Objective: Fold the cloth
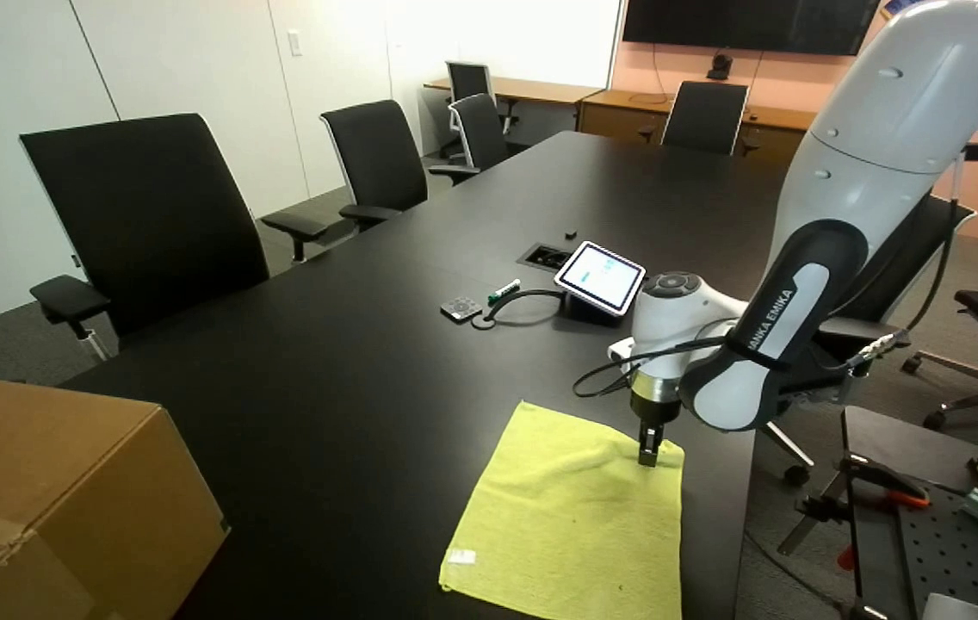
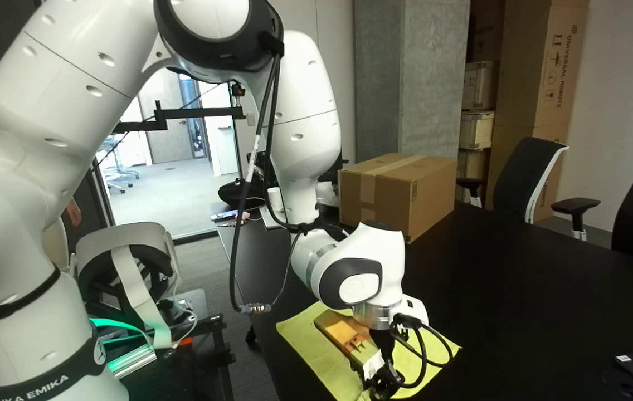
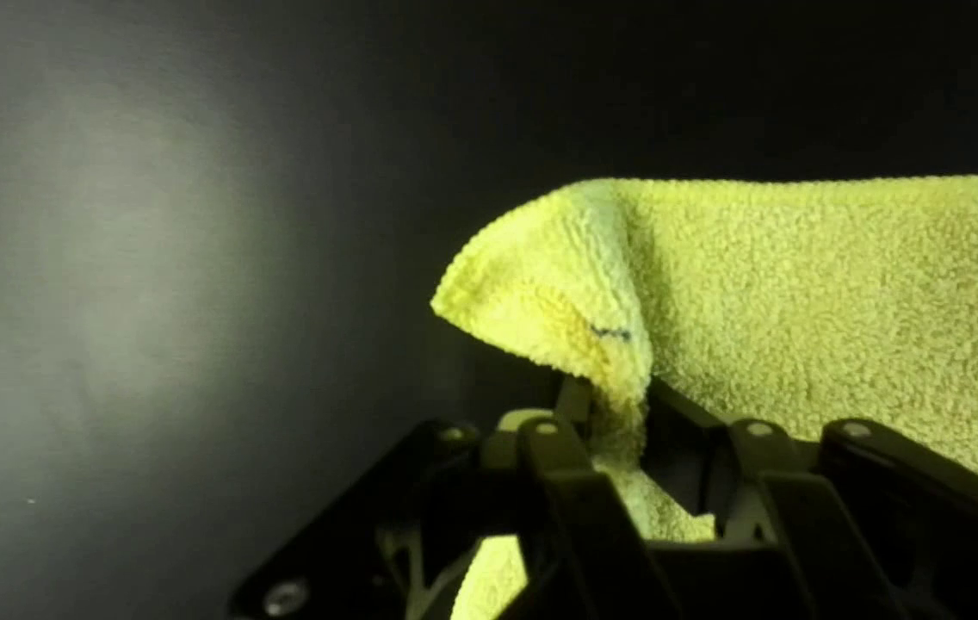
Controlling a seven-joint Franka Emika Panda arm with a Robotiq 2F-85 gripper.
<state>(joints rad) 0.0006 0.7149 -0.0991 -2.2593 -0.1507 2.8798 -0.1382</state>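
Observation:
A yellow cloth lies mostly flat on the black table, with low wrinkles near its far edge and a small white tag at one corner. It also shows in an exterior view, partly hidden by the arm, and in the wrist view. My gripper points down at the cloth near its far corner on the table-edge side. In the wrist view my gripper has a narrow fold of cloth pinched between its fingertips. The loose corner sticks out beyond the fingers. In an exterior view my gripper is partly hidden by cables.
A cardboard box stands on the table, also visible in an exterior view. Beyond the cloth are a tablet stand, a marker and a small square item. A yellow-orange object overlaps the cloth in view; its place is unclear.

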